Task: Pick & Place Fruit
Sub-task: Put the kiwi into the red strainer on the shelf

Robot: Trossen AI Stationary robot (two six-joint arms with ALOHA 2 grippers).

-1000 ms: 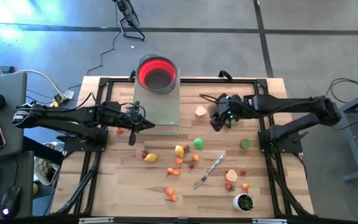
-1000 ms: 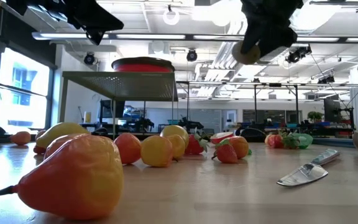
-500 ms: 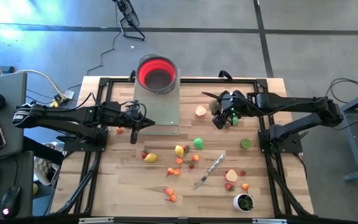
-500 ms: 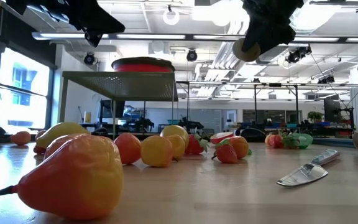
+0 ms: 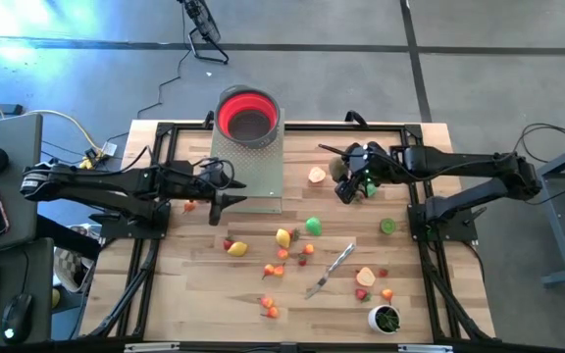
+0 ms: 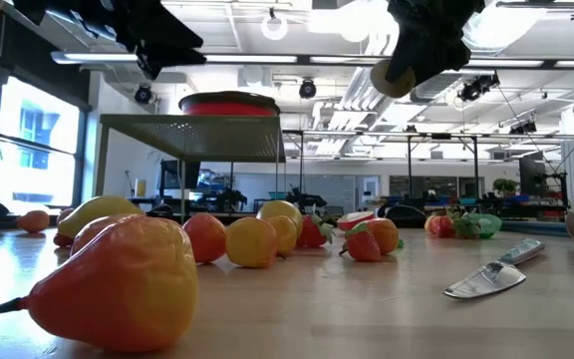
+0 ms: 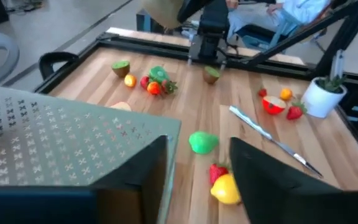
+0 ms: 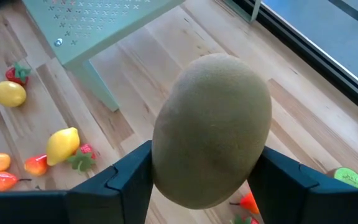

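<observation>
Small toy fruit pieces lie scattered on the wooden table: a green one [image 5: 313, 226], a yellow lemon [image 5: 282, 236] and several red and orange ones [image 5: 273, 270]. My right gripper [image 5: 346, 184] hangs above the table's far right part, shut on a tan oval fruit [image 8: 213, 130]. My left gripper [image 5: 217, 204] stands open and holds nothing, at the near left corner of the perforated metal stand [image 5: 248, 167]. The green piece [image 7: 202, 142] and the lemon [image 7: 225, 188] show on the table beyond its fingers. My right gripper pinches the tan fruit between its two fingers, one on each of its long sides [image 8: 163, 158]. The fingers [image 8: 120, 183] slant down from the table's right side. The fruit [image 6: 397, 80] is lifted well clear of the table.
A red bowl [image 5: 248, 113] stands at the far end of the metal stand. A silver knife [image 5: 330, 271] lies among the fruit, and a white cup with green contents [image 5: 385, 318] is near the front right. A black frame [image 5: 160, 132] runs along the table's edges.
My left gripper has opened while staying where it was beside the stand. My right gripper has kept the tan fruit aloft, with only a slight roll of the wrist.
</observation>
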